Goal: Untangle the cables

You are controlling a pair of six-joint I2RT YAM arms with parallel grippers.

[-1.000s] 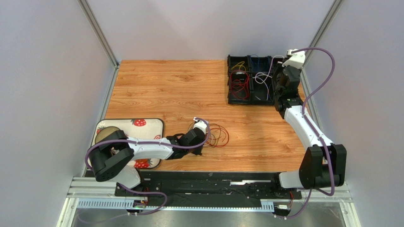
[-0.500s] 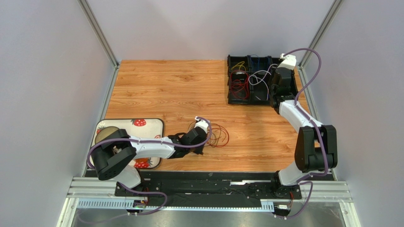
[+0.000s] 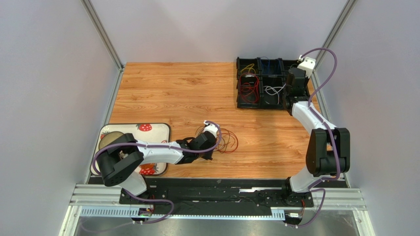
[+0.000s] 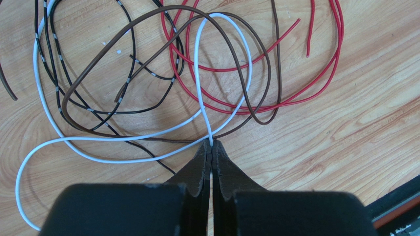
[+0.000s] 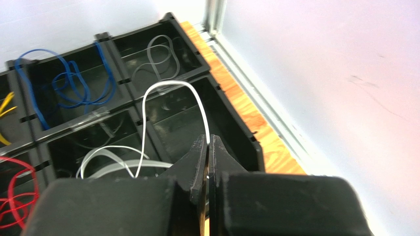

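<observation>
Left wrist view: left fingers pinch a pale cable among brown loops. Right fingers hold a white cable over the tray. Next, I expect a release there, then a slow pull.

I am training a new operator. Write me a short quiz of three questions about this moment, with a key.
1. True or false: the left hand is open above the tangle of wires.
2. Which wire does the left hand pinch? A) red wire B) pale wire C) brown wire
3. Fill in: the right hand holds a ___ wire over the black tray.

Key:
1. False. It is shut on a wire of the tangle.
2. B
3. White: the white wire loops up from a tray compartment to the fingertips.
</observation>
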